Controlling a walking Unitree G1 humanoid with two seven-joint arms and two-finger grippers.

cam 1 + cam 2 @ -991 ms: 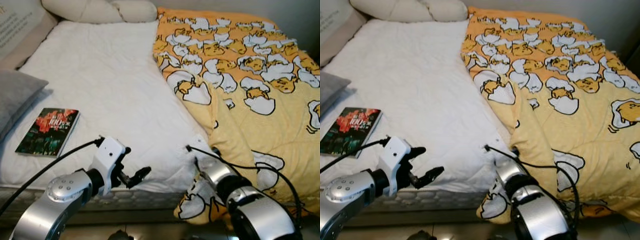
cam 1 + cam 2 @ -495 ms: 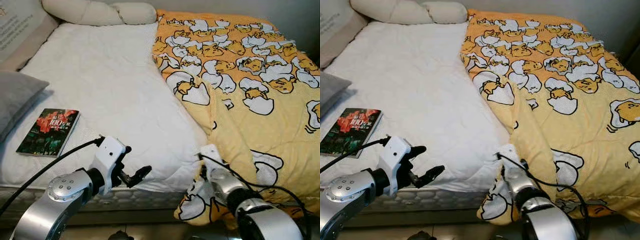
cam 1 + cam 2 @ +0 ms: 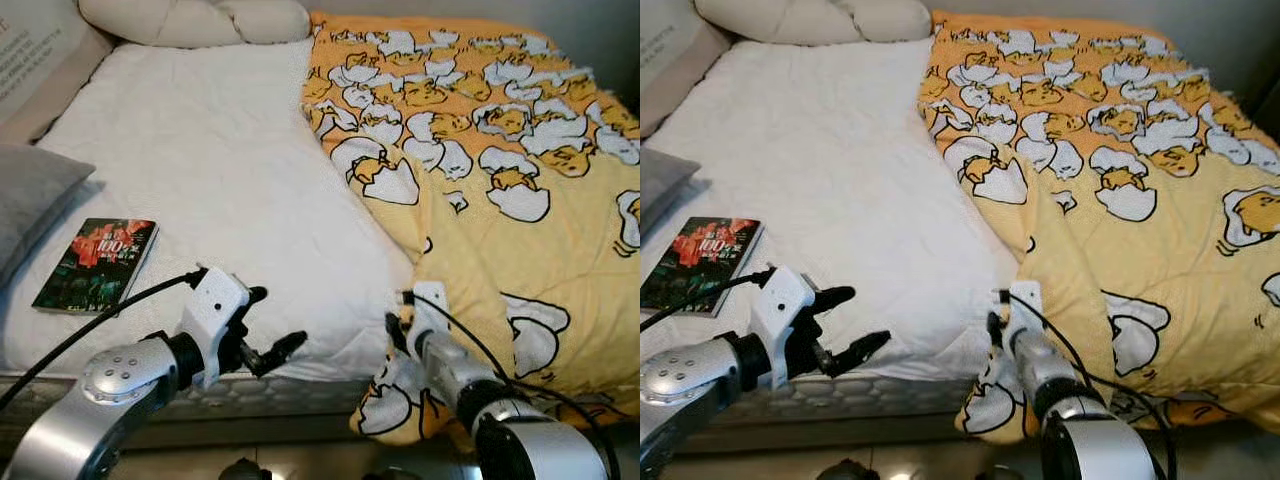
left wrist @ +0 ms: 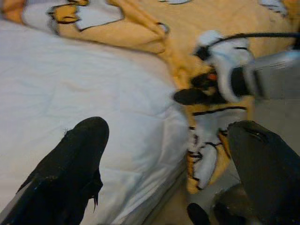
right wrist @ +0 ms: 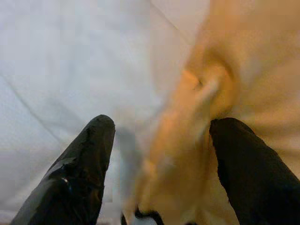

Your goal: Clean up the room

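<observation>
1 book (image 3: 97,263), 1 yellow duvet (image 3: 520,200); r gripper (image 5: 157,173) open, straddling duvet edge, maybe touching; l gripper (image 3: 272,325) open, empty.

The bed (image 3: 200,160) is offering a wide bare stretch of white sheet from 9 to 12 o'clock of the left gripper (image 3: 275,325), whose jaws are standing apart. A book (image 3: 97,262) is lying at 10 o'clock near the bed's edge, with a grey pillow (image 3: 35,195) beyond it. The yellow blanket (image 3: 500,180) is covering the bed from 12 to 3 o'clock; its folded edge is hanging over the front, touching the right gripper (image 5: 159,154). Cream pillows (image 3: 195,20) are blocking the far end.
</observation>
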